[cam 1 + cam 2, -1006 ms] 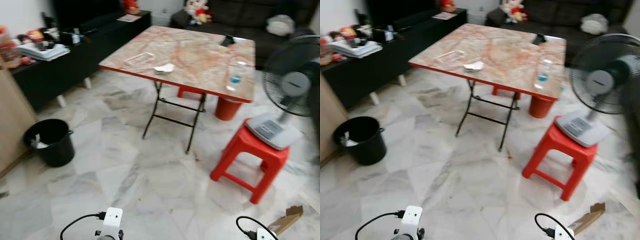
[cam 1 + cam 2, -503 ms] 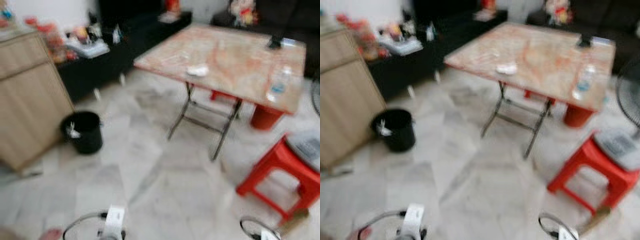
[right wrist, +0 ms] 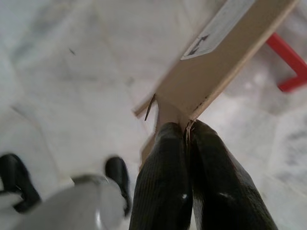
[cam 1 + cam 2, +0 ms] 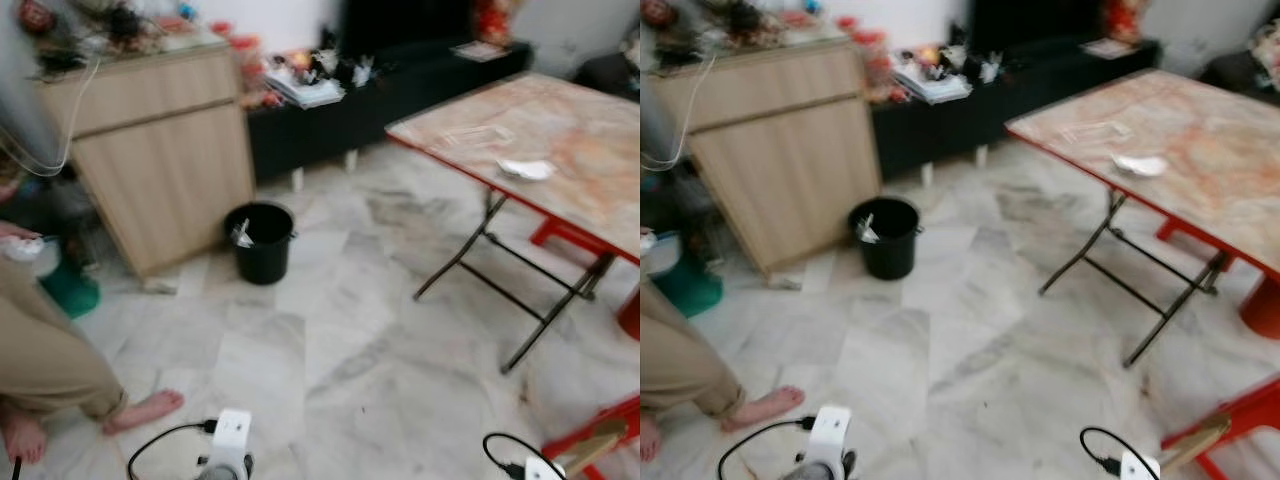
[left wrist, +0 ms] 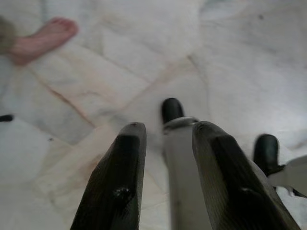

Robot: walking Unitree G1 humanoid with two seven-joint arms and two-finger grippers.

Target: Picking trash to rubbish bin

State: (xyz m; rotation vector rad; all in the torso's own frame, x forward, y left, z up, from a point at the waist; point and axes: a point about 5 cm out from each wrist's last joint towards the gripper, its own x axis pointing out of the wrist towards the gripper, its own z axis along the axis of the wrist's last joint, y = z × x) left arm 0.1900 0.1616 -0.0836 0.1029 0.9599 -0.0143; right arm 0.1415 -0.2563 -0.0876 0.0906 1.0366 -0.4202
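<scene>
My right gripper is shut on a piece of brown cardboard, pinching its torn edge above the marble floor. The same cardboard pokes up at the bottom right of the eye views. A black rubbish bin with some white trash inside stands on the floor ahead and to the left, beside a wooden cabinet. My left gripper hangs open over the floor with nothing between its fingers. A crumpled white tissue lies on the folding table to the right.
The wooden cabinet and a black low TV bench line the far wall. A person's leg and bare foot are at the lower left. A red stool's edge sits at the lower right. Open marble floor lies between me and the bin.
The camera has swung left: the bin now sits nearer the middle, the cabinet and a person's leg have come into view, the fan has left it. My right gripper still holds the cardboard.
</scene>
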